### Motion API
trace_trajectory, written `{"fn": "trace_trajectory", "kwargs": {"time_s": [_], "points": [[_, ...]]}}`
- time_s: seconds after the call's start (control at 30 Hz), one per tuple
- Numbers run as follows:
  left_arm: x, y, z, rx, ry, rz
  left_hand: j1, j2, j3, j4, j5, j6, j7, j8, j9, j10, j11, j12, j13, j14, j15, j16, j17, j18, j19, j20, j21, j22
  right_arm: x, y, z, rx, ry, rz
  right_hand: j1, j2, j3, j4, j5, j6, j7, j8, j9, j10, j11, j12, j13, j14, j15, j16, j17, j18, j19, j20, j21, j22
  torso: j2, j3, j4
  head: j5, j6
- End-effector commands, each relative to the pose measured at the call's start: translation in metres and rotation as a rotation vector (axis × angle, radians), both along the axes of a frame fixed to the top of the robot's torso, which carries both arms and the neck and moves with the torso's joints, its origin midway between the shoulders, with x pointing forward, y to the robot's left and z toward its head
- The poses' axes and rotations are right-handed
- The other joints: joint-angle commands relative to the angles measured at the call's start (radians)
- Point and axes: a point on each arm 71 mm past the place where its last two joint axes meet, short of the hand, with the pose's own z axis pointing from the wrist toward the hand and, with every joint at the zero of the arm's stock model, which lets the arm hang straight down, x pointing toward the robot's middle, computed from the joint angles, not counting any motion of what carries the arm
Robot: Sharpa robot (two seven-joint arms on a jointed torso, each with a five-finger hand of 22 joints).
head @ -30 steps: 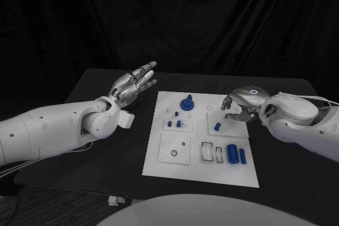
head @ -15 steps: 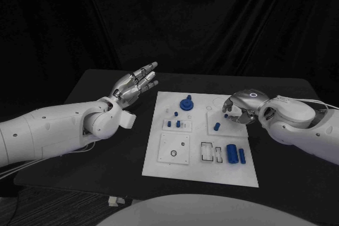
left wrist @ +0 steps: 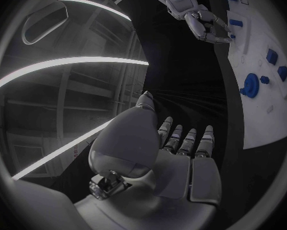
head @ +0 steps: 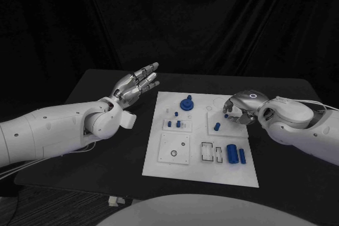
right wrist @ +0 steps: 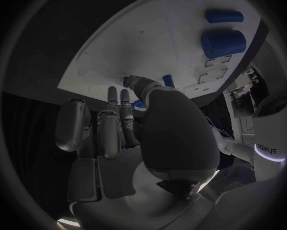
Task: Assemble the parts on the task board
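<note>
The white task board (head: 201, 160) lies in the middle of the black table. On it are a round blue part with a knob (head: 187, 104), small blue pieces (head: 174, 123), a short blue peg (head: 217, 126) and two blue cylinders (head: 231, 153) near the front. My right hand (head: 240, 111) hovers over the board's right edge, fingers curled in toward the thumb just beside the peg. A speck of blue (right wrist: 140, 103) shows between thumb and fingers; I cannot tell whether it is held. My left hand (head: 137, 84) is raised left of the board, fingers straight and apart, holding nothing.
Black table (head: 92, 152) surrounds the board on all sides, with a dark curtain behind. The board (left wrist: 258, 112) and my right hand (left wrist: 207, 25) also appear in the left wrist view. The two cylinders (right wrist: 223, 42) lie nearer to me than my right hand (right wrist: 130, 133).
My right hand has kept its fingers curled in and drawn slightly toward the board's right edge. The left hand stays raised where it was.
</note>
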Motion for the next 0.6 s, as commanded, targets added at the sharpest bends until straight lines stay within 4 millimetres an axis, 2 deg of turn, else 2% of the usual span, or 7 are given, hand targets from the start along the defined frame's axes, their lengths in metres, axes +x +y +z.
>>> {"fn": "trace_trajectory", "kwargs": {"time_s": [0.03,0.27,0.6], "points": [[-0.0008,-0.001,0.0045,-0.047,-0.051,-0.001,0.014,-0.001,-0.008,-0.001,0.007,0.009,0.0,0.0,0.001,0.003,0.009,0.008,0.001,0.001,0.009,0.007,0.002,0.013,0.009,0.001,0.007,0.005,0.0005,-0.0005,-0.0017,0.004,-0.01,0.003,0.002,0.012,0.005,-0.003,0.006,0.009,0.003,-0.004,0.002,-0.001,0.0,0.008,0.0,0.055,0.001,-0.004,0.082,-0.005,-0.006,-0.001,-0.003,0.165,0.0,-0.0002,0.0002,0.0,0.0],[-0.0006,-0.001,0.0038,-0.044,-0.044,-0.002,0.032,0.001,-0.008,-0.004,0.024,0.012,0.001,0.0,0.002,0.011,0.022,0.02,0.003,0.013,0.017,0.018,0.004,0.009,0.02,0.001,0.011,0.018,0.0019,-0.0001,-0.004,0.024,-0.01,0.014,0.005,0.019,0.013,-0.008,0.013,0.021,0.01,-0.001,0.008,0.012,-0.001,0.017,0.003,0.056,0.0,-0.002,0.086,-0.006,-0.004,-0.001,0.001,0.167,0.0,-0.0004,0.0007,0.002,0.0],[-0.0003,-0.0012,0.0033,-0.046,-0.039,-0.01,0.042,0.003,-0.008,-0.007,0.033,0.02,0.009,0.002,0.003,0.015,0.026,0.024,0.003,0.016,0.019,0.021,0.005,0.006,0.025,0.001,0.013,0.025,0.0042,0.0008,-0.0073,0.047,-0.004,0.021,0.007,0.025,0.02,-0.015,0.02,0.035,0.015,0.003,0.014,0.029,-0.004,0.029,0.005,0.055,-0.002,-0.003,0.083,-0.006,-0.004,-0.003,-0.002,0.167,0.0,-0.0002,0.0006,0.0,0.0]]}}
